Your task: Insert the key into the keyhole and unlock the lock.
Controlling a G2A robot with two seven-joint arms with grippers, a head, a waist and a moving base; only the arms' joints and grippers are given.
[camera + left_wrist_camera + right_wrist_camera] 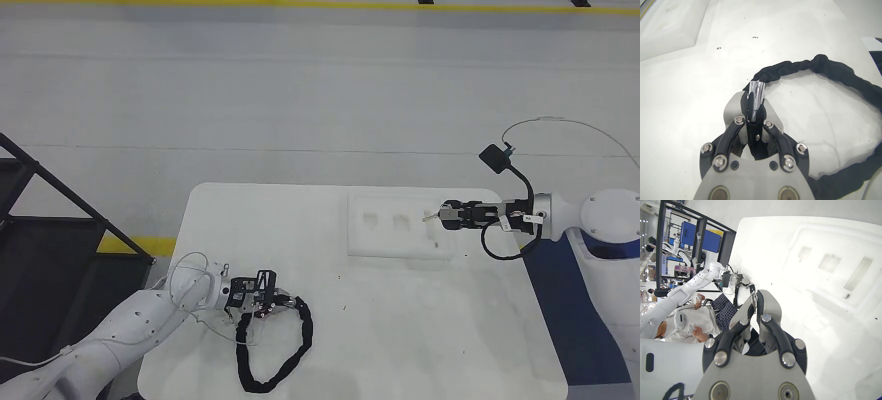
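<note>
The lock is a chain in a black fabric sleeve [283,352] with a chrome cylinder end [756,96], lying in a loop near the table's front left. My left gripper [264,291] is shut on that chrome end [272,298], and the sleeve [831,65] curves away from it. My right gripper [446,214] hovers over the right end of a white foam tray [380,245], far from the lock. It is shut on a small metal key [753,299] with a ring, and the key's tip [431,215] points toward the tray's recesses.
The foam tray [831,236] holds several shallow rectangular recesses and sits at the back middle of the white table [430,330]. A black metal rack [50,215] stands off the table's left side. Bare tabletop separates the two grippers.
</note>
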